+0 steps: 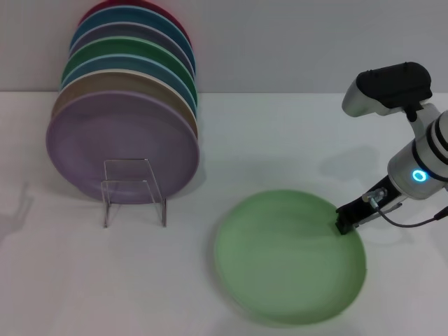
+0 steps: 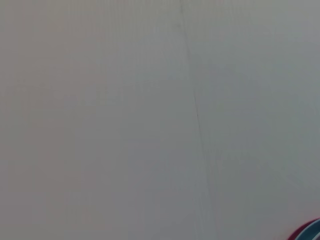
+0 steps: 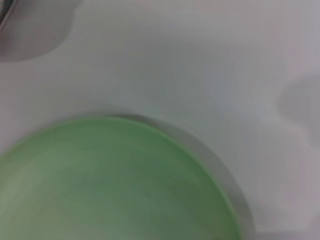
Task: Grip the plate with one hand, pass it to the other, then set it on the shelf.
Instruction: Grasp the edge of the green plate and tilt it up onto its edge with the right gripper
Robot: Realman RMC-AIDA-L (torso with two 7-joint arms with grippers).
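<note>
The white table [image 1: 294, 140] holds a rack of upright plates at the left and the pale green plate [image 1: 287, 259] lying flat near the front right. The right gripper [image 1: 345, 224] sits at the plate's right rim; whether its fingers are closed cannot be told. A good grip probably needs one finger slipped under the rim, pinching firmly before lifting.

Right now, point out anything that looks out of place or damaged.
Nothing stands out. The green plate lies flat and whole on the table, with the right gripper at its rim. The other plates stand neatly in the rack.
</note>
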